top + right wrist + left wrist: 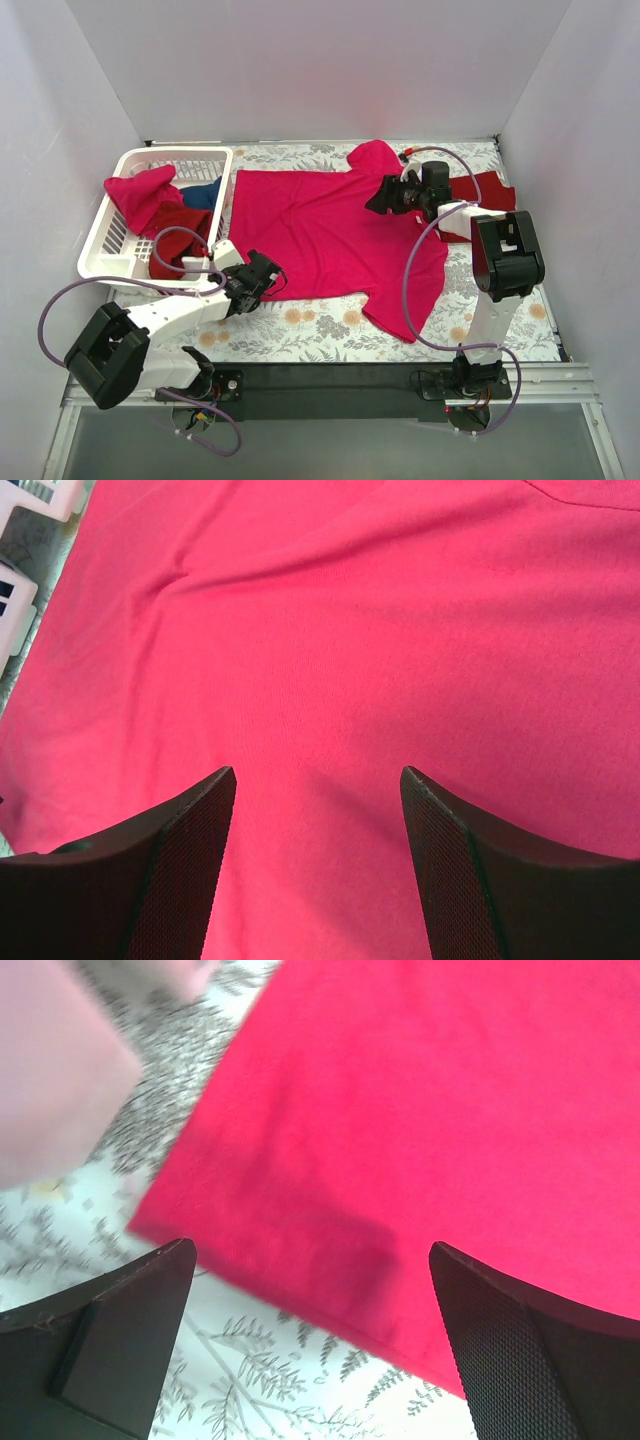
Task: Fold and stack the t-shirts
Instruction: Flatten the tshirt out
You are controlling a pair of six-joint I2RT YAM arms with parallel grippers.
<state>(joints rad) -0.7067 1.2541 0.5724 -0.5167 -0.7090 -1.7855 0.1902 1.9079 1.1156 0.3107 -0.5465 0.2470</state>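
A bright pink-red t-shirt [330, 235] lies spread flat on the floral table, and it fills the right wrist view [330, 630]. My left gripper [268, 275] is open just above its near-left hem corner [330, 1260], holding nothing. My right gripper [383, 196] is open over the shirt's upper right part near the collar, empty. A dark maroon-red shirt [487, 190] lies at the right behind the right arm. In the basket another pink-red shirt [142, 195], a maroon one [182, 232] and a blue one [203, 194] are piled.
A white lattice basket [105, 250] stands at the left of the table. White walls close in the table at the back and both sides. The floral cloth [320, 335] shows along the near edge, before the black base rail.
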